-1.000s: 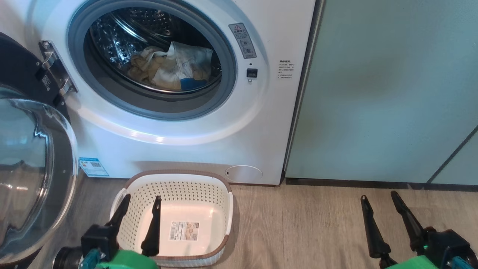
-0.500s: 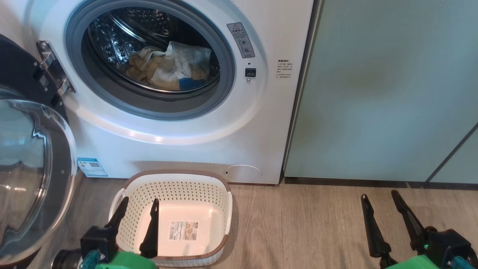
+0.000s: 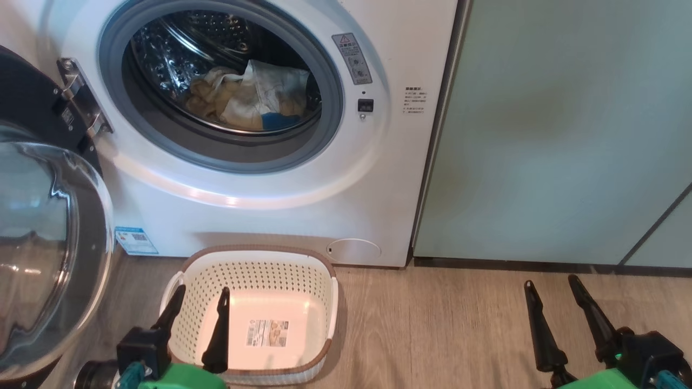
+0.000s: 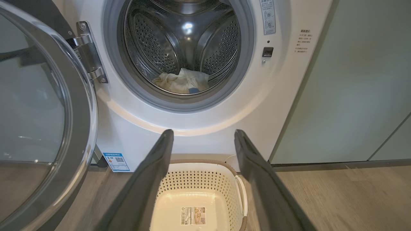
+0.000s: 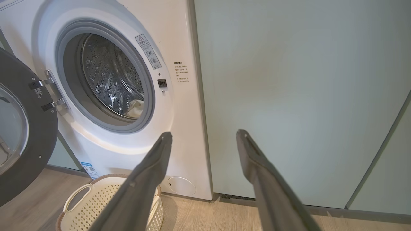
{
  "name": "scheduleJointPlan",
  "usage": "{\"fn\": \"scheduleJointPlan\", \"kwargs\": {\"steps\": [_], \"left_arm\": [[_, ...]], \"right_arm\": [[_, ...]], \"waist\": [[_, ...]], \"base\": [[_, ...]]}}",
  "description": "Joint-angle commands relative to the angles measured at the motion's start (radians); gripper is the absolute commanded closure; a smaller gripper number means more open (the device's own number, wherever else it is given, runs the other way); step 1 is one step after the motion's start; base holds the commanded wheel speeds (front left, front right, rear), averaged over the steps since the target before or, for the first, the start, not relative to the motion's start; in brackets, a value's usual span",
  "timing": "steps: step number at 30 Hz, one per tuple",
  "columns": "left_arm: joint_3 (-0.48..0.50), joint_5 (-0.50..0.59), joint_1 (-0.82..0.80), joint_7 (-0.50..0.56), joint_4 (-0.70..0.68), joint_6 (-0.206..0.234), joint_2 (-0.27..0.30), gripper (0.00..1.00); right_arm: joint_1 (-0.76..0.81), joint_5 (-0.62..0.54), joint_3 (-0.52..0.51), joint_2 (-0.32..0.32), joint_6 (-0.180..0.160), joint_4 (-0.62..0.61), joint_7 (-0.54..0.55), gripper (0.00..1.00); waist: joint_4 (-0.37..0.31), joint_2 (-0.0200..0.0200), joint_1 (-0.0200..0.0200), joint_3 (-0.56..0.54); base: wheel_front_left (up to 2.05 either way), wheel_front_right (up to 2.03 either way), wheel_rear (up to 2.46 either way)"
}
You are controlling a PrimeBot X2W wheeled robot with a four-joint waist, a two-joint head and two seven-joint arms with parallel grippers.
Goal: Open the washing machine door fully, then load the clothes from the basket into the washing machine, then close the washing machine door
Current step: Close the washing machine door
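A pale wood-grain floor (image 3: 459, 324) runs up to a white washing machine (image 3: 389, 189), with flat pale green cabinet panels (image 3: 567, 135) standing just to its right.

The left hand (image 3: 202, 290) hangs released, its two dark fingers (image 4: 151, 179) spread wide and gripping nothing. It sits over the near left part of the basket (image 3: 259, 249). In the left wrist view the basket's floor lies between the fingers. Whether they touch the rim I cannot tell.

The right hand (image 3: 551, 281) is just as wide open and empty. It is over bare floor in front of the cabinet panels, well apart from the basket.

The basket is cream-white plastic with perforated sides, a brown rim and white side handles. Its floor is bare around a printed label (image 3: 267, 332). It stands on the floor just in front of the washing machine, below the drum mouth and near a small round flap (image 3: 353, 250).

The clothes (image 3: 254, 100) lie in a loose heap at the bottom of the steel drum (image 4: 179, 38), pale yellow and whitish cloth with a bright blue patch.

The door (image 3: 43, 243) is swung wide open to the left on a metal hinge (image 3: 81, 105). Its black ring and bulging clear glass face the room. A blue sticker (image 3: 135, 240) sits low on the machine front, beside the door's edge.
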Motion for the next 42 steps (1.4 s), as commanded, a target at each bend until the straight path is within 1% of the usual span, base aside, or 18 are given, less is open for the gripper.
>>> {"fn": "scheduleJointPlan", "kwargs": {"steps": [1,14,20,42], "left_arm": [[0.035,0.006,-0.052,-0.002,-0.027,0.006,0.022,0.00],[0.023,0.005,-0.055,-0.001,-0.025,0.005,0.025,0.00],[0.020,0.002,-0.056,-0.003,-0.026,0.001,0.027,0.00],[0.016,0.008,-0.056,-0.010,-0.029,0.013,0.034,0.00]], "right_arm": [[-0.019,0.001,0.017,-0.010,-0.003,-0.029,-0.006,0.00],[-0.020,0.001,0.012,-0.010,-0.003,-0.029,-0.007,0.00],[-0.019,0.001,0.008,-0.010,-0.003,-0.030,-0.008,0.00],[-0.015,-0.002,0.005,-0.010,-0.003,-0.029,-0.008,0.00]], "waist": [[0.001,0.0000,0.0000,0.000],[0.007,0.0000,0.0000,0.002],[0.008,0.0000,0.0000,0.003],[0.012,0.0000,0.0000,-0.002]], "base": [[-1.26,1.26,0.00],[-1.86,1.86,0.00],[-1.18,1.18,0.00],[-0.10,0.10,0.00]]}}
